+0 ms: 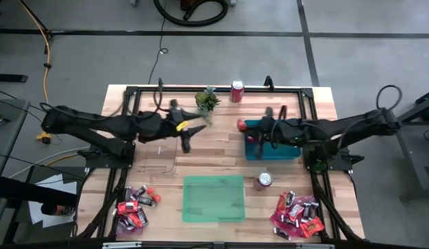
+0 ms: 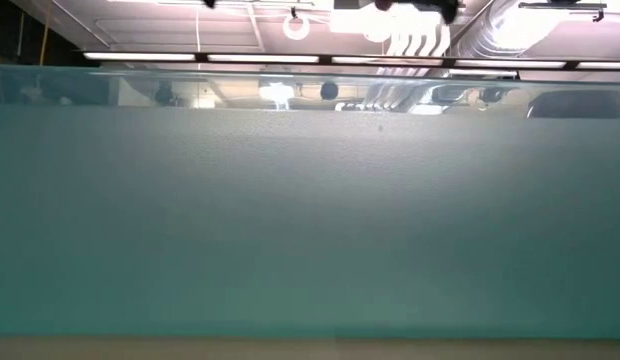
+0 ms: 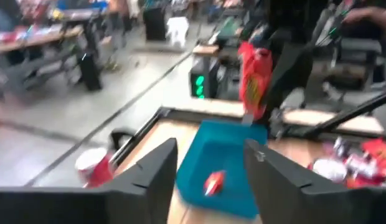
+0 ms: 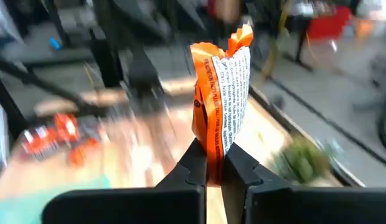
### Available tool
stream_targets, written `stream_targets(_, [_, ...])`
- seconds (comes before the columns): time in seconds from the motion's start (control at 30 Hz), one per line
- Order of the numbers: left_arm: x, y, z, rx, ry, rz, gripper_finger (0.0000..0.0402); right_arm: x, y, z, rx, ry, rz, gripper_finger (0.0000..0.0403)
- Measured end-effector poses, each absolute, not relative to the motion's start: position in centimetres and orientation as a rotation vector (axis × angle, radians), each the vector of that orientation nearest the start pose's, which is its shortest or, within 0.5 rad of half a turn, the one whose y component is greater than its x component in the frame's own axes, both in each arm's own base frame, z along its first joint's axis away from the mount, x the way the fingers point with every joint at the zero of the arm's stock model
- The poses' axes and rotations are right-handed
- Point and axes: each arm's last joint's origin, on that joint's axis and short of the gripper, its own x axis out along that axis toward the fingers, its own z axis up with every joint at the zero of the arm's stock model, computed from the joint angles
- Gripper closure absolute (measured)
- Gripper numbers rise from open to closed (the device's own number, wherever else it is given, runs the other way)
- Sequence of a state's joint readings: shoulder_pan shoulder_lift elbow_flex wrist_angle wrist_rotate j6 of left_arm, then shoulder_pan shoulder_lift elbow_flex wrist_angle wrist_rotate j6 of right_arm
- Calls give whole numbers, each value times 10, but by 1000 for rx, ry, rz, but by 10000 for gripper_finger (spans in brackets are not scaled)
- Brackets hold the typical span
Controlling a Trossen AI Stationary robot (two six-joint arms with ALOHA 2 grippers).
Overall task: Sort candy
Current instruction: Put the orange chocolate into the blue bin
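Candy: red-orange packet (image 4: 221,93) pinched upright in right gripper (image 4: 215,163), above blue tray (image 1: 289,152). Left gripper (image 3: 210,163) spread, empty, near table middle. Judgement: lower over tray interior before release; one red piece (image 3: 214,181) already inside.

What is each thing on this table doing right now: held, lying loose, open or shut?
Left gripper: fingers open, empty.
Right gripper: fingers shut on the red-orange candy packet, held upright.
Blue plastic tray: one red candy lying inside.
Flat green tray: nothing on it.
Two piles of wrapped candy: loose on the wooden table.
Two red soda cans: upright.
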State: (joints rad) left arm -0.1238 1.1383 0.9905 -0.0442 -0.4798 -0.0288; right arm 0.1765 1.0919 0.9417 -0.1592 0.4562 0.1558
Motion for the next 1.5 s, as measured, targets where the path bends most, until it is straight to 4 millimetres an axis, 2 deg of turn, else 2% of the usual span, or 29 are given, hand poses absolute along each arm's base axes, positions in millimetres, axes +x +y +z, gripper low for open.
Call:
stream_targets(0.1, [230,-15,349,-4,261,368,200,209,24,324,99,416,-346,399])
stream_targets(0.23, [213,-15,341,-74,333,374,193,172,20,295,183,599,-411,399])
stream_targets(0.33, [208,-18,324,-154,319,372,193,153,19,266,260,675,-433,400])
stream_targets(0.43, [208,-23,301,-236,275,354,193,147,18,236,353,739,-421,400])
stream_targets(0.53, [209,-28,284,-303,217,332,193,154,16,218,415,760,-388,401])
stream_targets(0.63, [209,-30,274,-330,178,314,193,167,13,209,391,804,-350,402])
stream_targets(0.8, [210,-32,274,-340,143,305,193,192,3,196,293,949,-316,402])
stream_targets(1.03, [210,-32,275,-343,137,304,193,214,-6,171,188,1111,-231,402])
stream_targets(1.37, [210,-31,275,-342,138,305,193,235,-22,165,111,1172,-235,377])
stream_targets(1.5, [210,-31,275,-342,138,305,193,241,-26,166,133,1183,-195,348])
